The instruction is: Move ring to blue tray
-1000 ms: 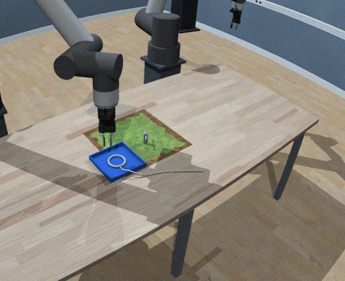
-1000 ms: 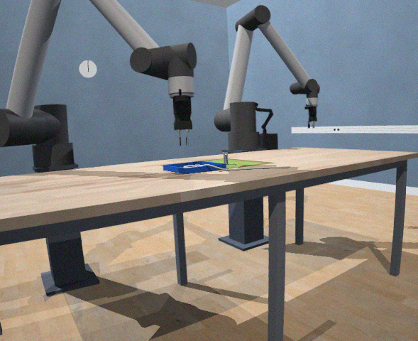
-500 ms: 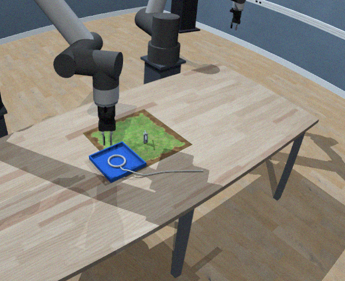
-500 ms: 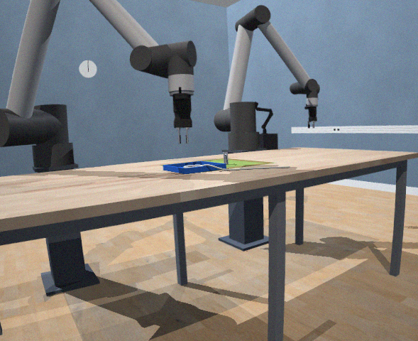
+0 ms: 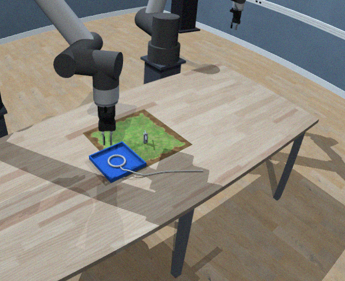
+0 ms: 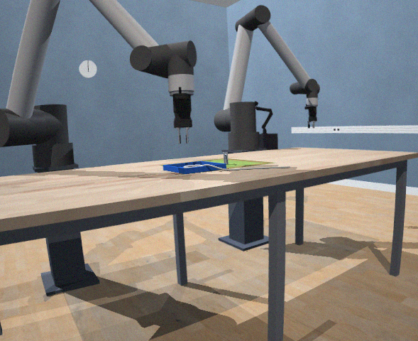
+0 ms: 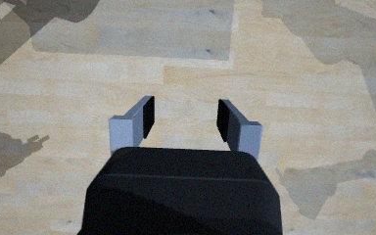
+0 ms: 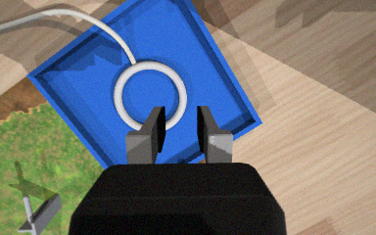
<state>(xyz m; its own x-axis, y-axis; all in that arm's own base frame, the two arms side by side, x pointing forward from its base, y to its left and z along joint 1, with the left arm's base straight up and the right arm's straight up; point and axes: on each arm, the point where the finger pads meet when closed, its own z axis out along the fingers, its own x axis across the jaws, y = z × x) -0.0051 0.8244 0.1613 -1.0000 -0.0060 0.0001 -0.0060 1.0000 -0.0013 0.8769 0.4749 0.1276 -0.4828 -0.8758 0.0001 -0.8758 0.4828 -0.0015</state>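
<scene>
Ring flat in tray from above — from exterior, right hand aloft, parted, holding nothing.

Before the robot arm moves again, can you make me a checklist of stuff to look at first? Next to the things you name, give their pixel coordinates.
1. Ring (image 5: 109, 164) (image 8: 118, 96) off the stake (image 5: 145, 137) (image 8: 46, 213): ok.
2. Ring flat on the floor of the blue tray (image 5: 103, 171) (image 6: 170, 168) (image 8: 210, 64): ok.
3. Right end effector (image 5: 106, 144) (image 6: 183, 141) (image 8: 180, 128) open and holding nothing: ok.
4. Right end effector raised above the tray: ok.
5. Left end effector (image 5: 234, 28) (image 6: 311, 126) (image 7: 185, 119) open, away from the table (image 5: 242, 99) (image 6: 102, 194): ok.
6. Cord (image 5: 178, 171) (image 6: 253, 168) (image 8: 60, 12) all inside the tray: not ok, it runs over the wall.
</scene>
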